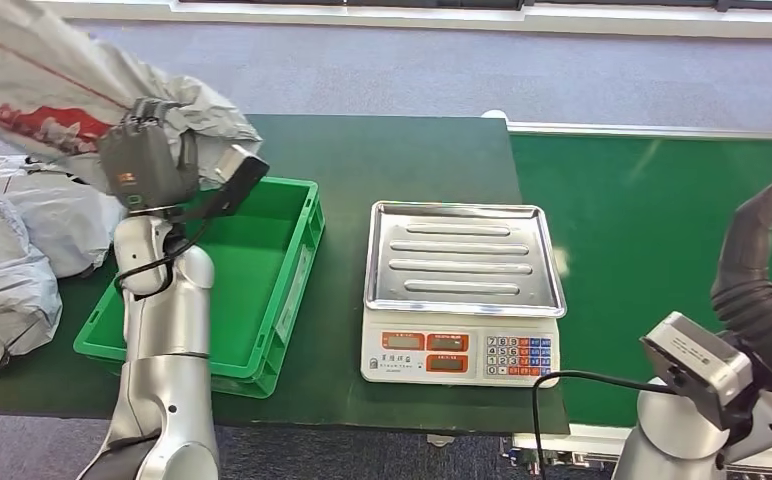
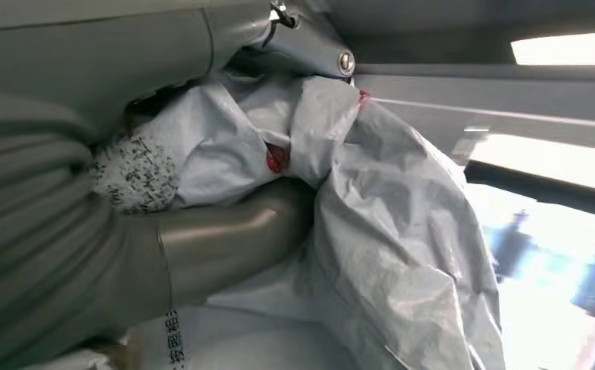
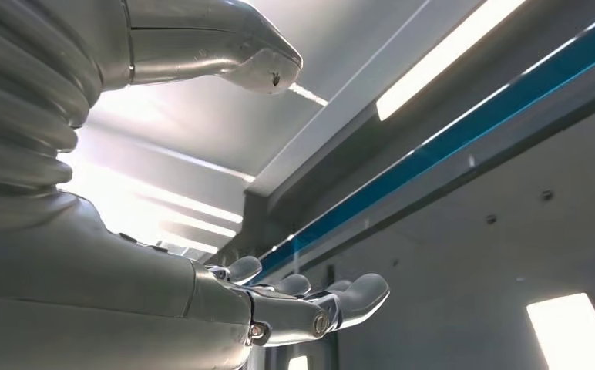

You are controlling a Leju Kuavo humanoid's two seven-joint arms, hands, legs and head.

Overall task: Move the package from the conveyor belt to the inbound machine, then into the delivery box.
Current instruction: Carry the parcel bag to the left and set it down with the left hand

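Your left hand's fingers (image 2: 225,231) are wrapped around the package (image 2: 387,231), a crumpled grey poly bag w/ red print and a speckled label. Thumb on one side, fingers on the other, bag squeezed between. In the head view the left hand (image 1: 147,160) is up high w/ the package (image 1: 52,85) bunched above and behind it, held in the air over the far left end of the green crate (image 1: 262,300), not touching crate or surface.

Right hand (image 3: 302,301): fingers apart, slightly curled, nothing in them. In the head view you see it low right (image 1: 762,270), raised over the green conveyor belt (image 1: 642,230).

Between the arms sits the scale (image 1: 462,290) w/ a steel tray on top, red displays and keypad up front, just beside the crate on the dark green surface (image 1: 382,160). Tray's bare. Left of the crate there's a pile of other grey bags (image 1: 12,260) on the surface edge.
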